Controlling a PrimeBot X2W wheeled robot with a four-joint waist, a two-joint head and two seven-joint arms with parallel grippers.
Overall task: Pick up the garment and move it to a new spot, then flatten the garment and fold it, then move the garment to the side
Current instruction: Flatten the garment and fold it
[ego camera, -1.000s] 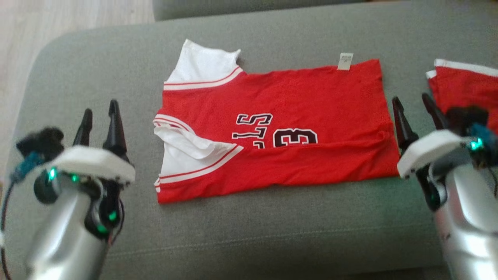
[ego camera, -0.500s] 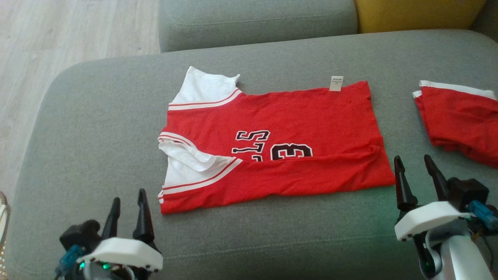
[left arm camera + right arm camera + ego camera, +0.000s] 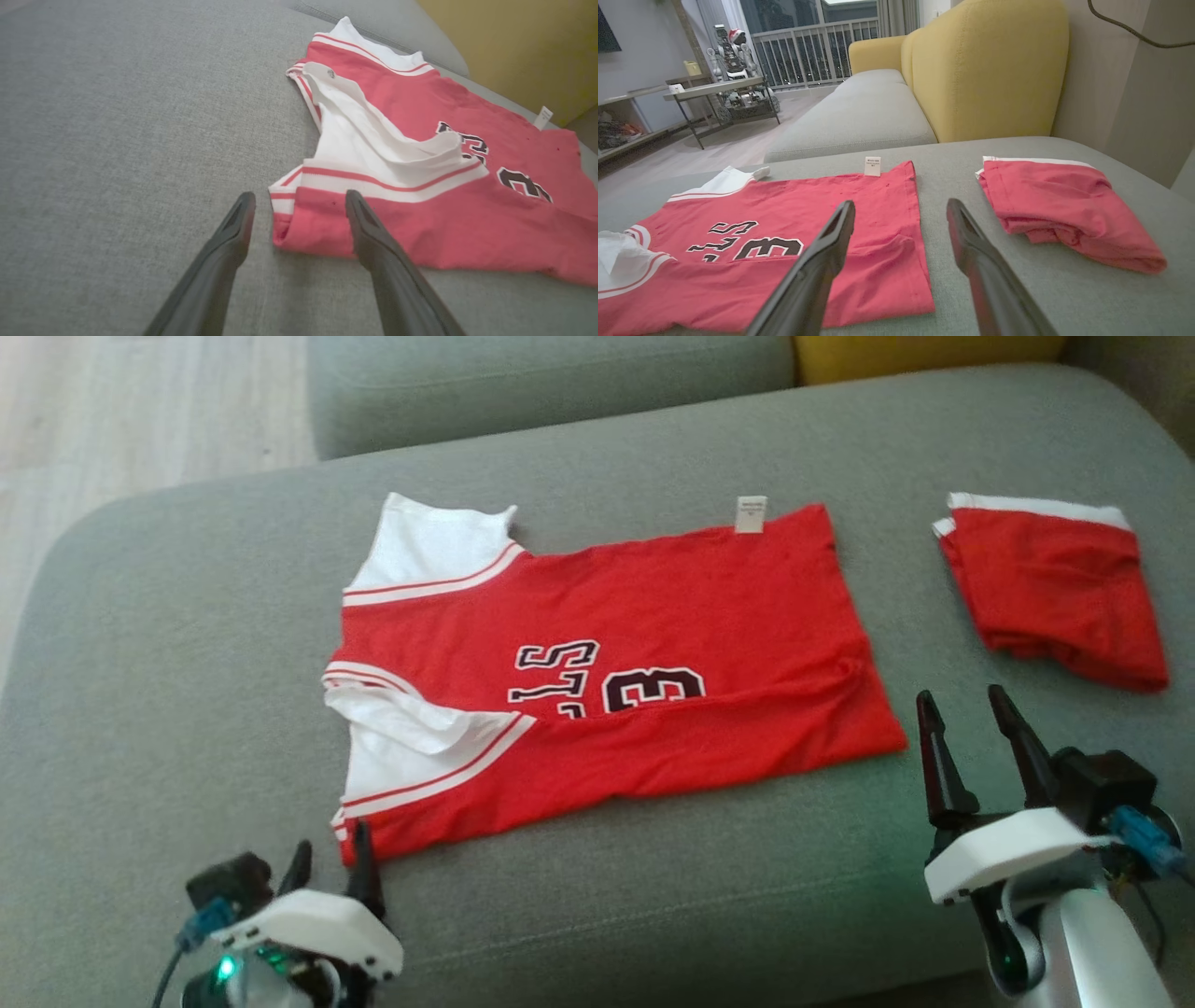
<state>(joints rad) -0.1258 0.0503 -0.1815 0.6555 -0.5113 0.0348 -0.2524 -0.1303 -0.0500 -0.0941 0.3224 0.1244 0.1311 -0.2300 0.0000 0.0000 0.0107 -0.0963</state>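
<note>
The jersey [image 3: 607, 653] lies partly folded on the sofa [image 3: 168, 663]. The left claw [image 3: 332, 840] gapes empty at its near left corner. The right claw [image 3: 961, 693] gapes empty just beside its right edge.

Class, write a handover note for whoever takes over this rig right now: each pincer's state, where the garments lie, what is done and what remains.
Left pincer: open, empty, by the jersey's near left corner.
Right pincer: open, empty, just off the jersey's right edge.
Jersey: spread on the grey cushion, near long edge folded up over part of the print.
Folded red garment: lies apart, to the right.
Done: jersey laid out, first fold in.
Left: finish folding, then move it aside.
</note>
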